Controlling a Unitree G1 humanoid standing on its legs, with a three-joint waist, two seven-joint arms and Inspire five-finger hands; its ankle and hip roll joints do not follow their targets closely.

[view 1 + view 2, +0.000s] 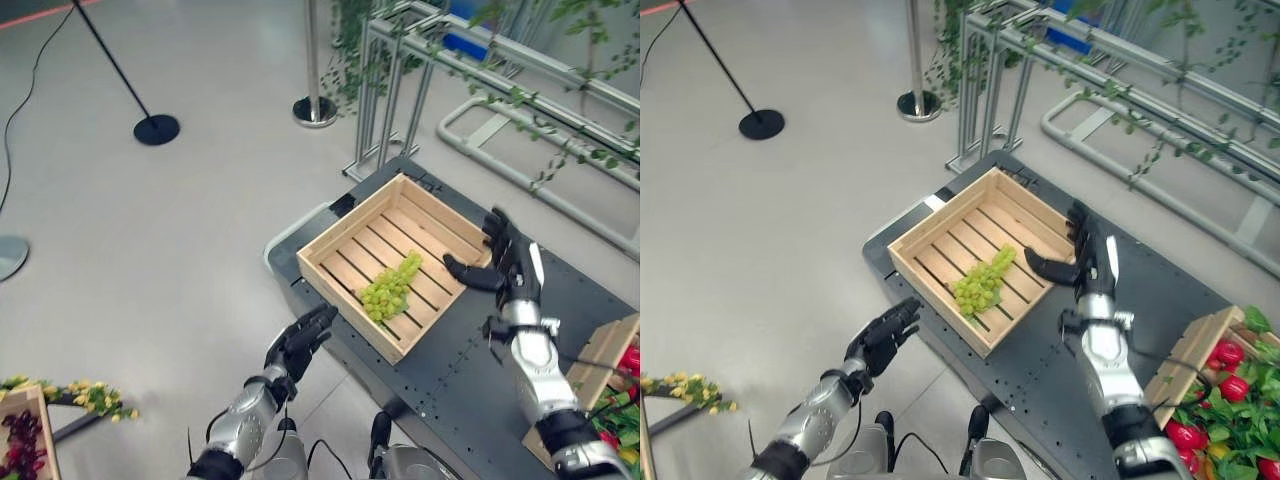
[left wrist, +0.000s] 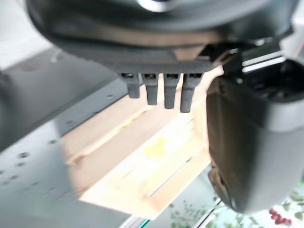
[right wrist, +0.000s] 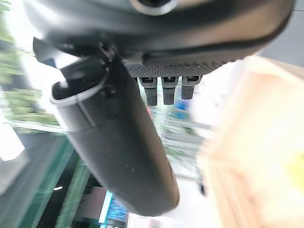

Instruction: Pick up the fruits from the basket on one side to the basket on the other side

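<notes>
So the bunch of green grapes (image 1: pixel 391 287) was lying on the slats inside the shallow, light wooden slatted crate (image 1: pixel 345 232), a bit toward the crate's near right corner. That crate sat on the dark grey metal table (image 1: pixel 470 370) with the rows of little holes, right at its left end, one corner just about at the table's edge.

The right hand (image 1: pixel 510 262) was up at the crate's right side, fingers straight and spread, thumb sticking out over the crate's right rim. It held nothing. The grapes were near it but clearly apart, lying to the left of the thumb tip and lower down inside the crate. The right wrist view showed the same thing: fingers (image 3: pixel 164 90) straight, pale crate wood off to one side with a yellowish blur on it.

The left hand (image 1: pixel 300 343) was off the table's left edge, above the grey floor (image 1: pixel 150 250), just beside the crate's near-left corner and not touching it. Its fingers were relaxed, slightly bent, holding nothing. In its wrist view the fingers (image 2: pixel 161 90) pointed at the crate with a blurry green-yellow patch inside.

At the table's right end stood a second wooden crate (image 1: pixel 1188 362) with red round fruits (image 1: pixel 1225 355) and green leaves (image 1: pixel 1230 420) piled in it, well apart from the grapes.
</notes>
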